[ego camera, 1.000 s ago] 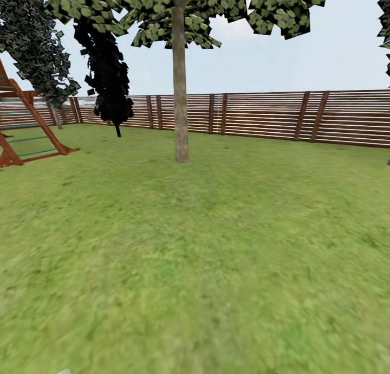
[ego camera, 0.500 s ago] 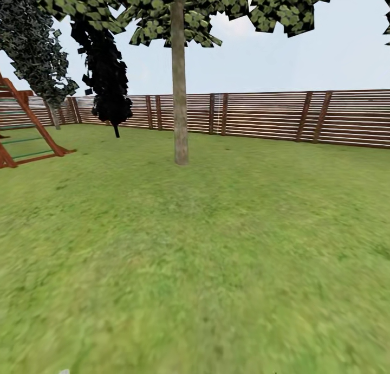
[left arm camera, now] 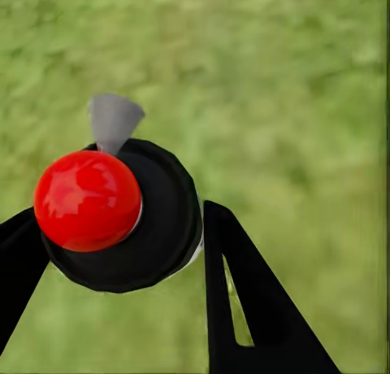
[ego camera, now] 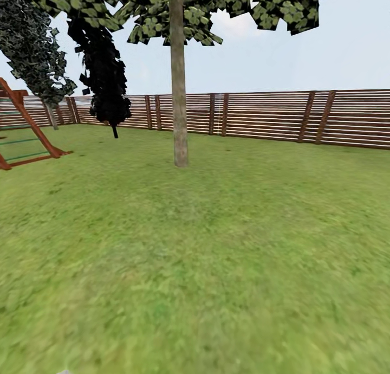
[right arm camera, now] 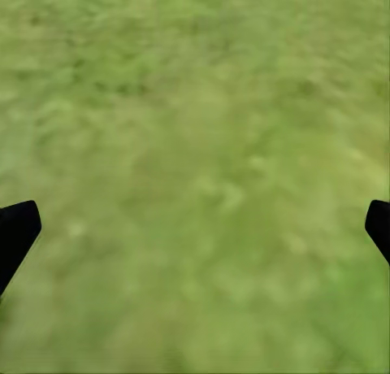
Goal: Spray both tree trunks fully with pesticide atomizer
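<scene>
A thick, mottled grey-beige tree trunk rises from the broad green grass lawn before a brown horizontal-slat wooden fence, with a black columnar tree and a reddish wooden play frame leftward.

Left gripper has its two black fingers closed in on the sprayer, one on each side of its round black top with the red button. Right gripper is spread wide with nothing between, just its black fingertips poking in at either edge.
</scene>
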